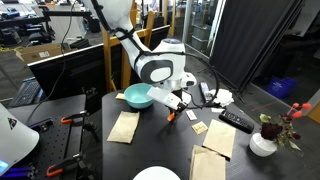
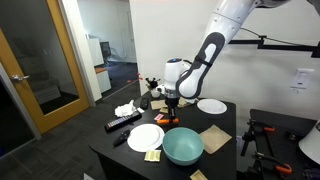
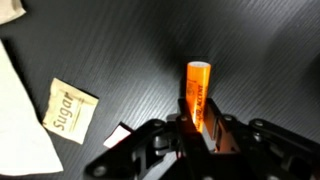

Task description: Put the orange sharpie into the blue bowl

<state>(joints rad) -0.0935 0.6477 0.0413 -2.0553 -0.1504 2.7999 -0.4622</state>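
In an exterior view the blue bowl [image 1: 138, 96] sits open-side up on the dark table [image 1: 70, 140], its paler inside bare, so a marker could drop in from above; a brown napkin [image 1: 124, 126] lies just in front of the bowl; just right of the bowl, near its rim but apart from it, the gripper [image 1: 172, 107] points down at the table. In the wrist view the orange sharpie [image 3: 199, 88] runs lengthwise away from the camera, and the two fingers press on either side of its middle, which I judge to be a firm pinch made near the middle so both ends can clear the rim; whether it is off the table I cannot tell; a black remote [image 1: 236, 121] lies well right of the bowl, clear of the short carry.
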